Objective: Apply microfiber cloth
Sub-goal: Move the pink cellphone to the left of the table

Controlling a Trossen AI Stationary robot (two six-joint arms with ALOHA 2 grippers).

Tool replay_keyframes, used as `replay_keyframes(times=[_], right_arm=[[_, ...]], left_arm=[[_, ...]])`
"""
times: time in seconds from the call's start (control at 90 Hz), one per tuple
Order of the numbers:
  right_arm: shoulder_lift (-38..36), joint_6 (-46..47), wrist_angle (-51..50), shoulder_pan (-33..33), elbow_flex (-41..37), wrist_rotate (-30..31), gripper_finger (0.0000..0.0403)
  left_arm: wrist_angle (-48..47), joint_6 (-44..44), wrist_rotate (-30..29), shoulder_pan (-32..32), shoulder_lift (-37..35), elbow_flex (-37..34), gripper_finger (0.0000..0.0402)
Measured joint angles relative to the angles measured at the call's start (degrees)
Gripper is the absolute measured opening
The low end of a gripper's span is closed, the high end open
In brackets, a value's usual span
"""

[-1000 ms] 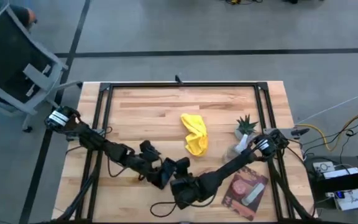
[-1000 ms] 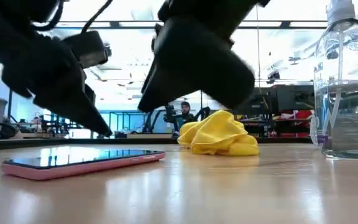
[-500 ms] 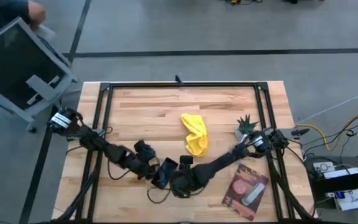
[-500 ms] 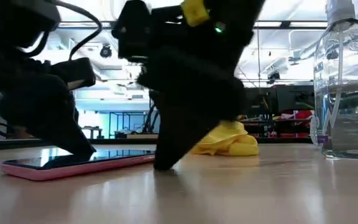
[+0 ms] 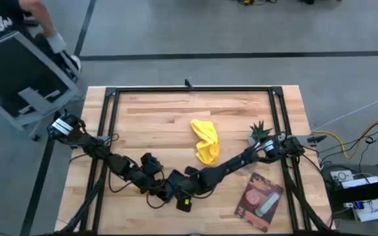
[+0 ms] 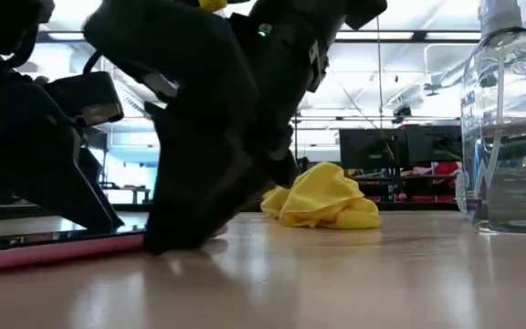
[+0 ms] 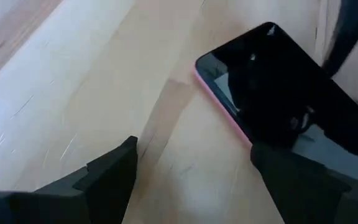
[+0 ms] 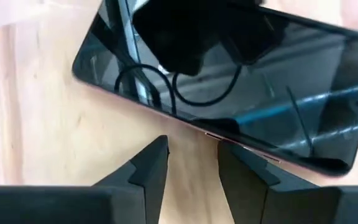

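The yellow microfiber cloth [image 5: 207, 141] [image 6: 322, 198] lies crumpled on the table's middle, and no gripper touches it. Nearer the front edge a phone in a pink case [image 8: 229, 74] [image 7: 278, 93] lies flat, screen up. My left gripper [image 5: 165, 190] [image 7: 194, 162] is open wide at one end of the phone. My right gripper [image 5: 184, 195] [image 8: 192, 152] is low at the phone's long edge, its fingers a narrow gap apart with nothing between them. My left gripper has one finger [image 7: 291, 180] slanting down onto the phone's screen near a corner [image 7: 272, 140], while its other finger stands over bare wood. Whether that finger presses the screen, I cannot tell. My right gripper's fingertips [image 8: 232, 158] reach the table at the phone's pink long edge [image 8: 213, 134], coming from above at a slant. The phone lies flat.
A clear spray bottle [image 6: 510, 119] [image 5: 253, 156] and a small plant [image 5: 260, 133] stand at the right. A pink-and-dark packet [image 5: 260, 196] lies at the front right. A person with a chair [image 5: 25, 72] is beyond the table's far left corner.
My right gripper has gone toward the table's left edge and down to the tabletop beside the phone. My left gripper has lowered a finger onto the phone. The phone has slid a little toward the table's left, staying flat.
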Motion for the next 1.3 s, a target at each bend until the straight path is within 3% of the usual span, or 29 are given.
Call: replay_keyframes(times=[0.256,0.467,0.7,0.922,1.156,1.3], right_arm=[[0.4,-1.4,-3.2,0.7,4.4,2.2,0.0137],[0.2,1.3,-3.7,-0.2,4.2,6.5,0.0125],[0.2,-0.4,-3.2,0.1,4.2,4.7,0.0123],[0.2,-4.3,3.5,-0.3,4.9,4.8,0.0142],[0.1,-6.1,3.7,-1.3,5.1,6.3,0.0154],[0.1,-6.5,4.4,-1.5,5.1,6.3,0.0159]], left_arm=[[-0.5,0.6,0.0,0.0,0.0,-0.2,0.031],[-0.5,11.5,1.8,-0.5,-0.9,-0.2,0.031],[-0.8,18.4,4.2,-0.6,-2.4,-0.1,0.031],[-0.5,22.4,6.3,-0.6,-2.0,-0.1,0.031],[0.7,28.4,13.2,-0.6,-2.0,-0.2,0.031],[0.7,28.8,14.3,-0.6,-2.0,-0.2,0.031]])
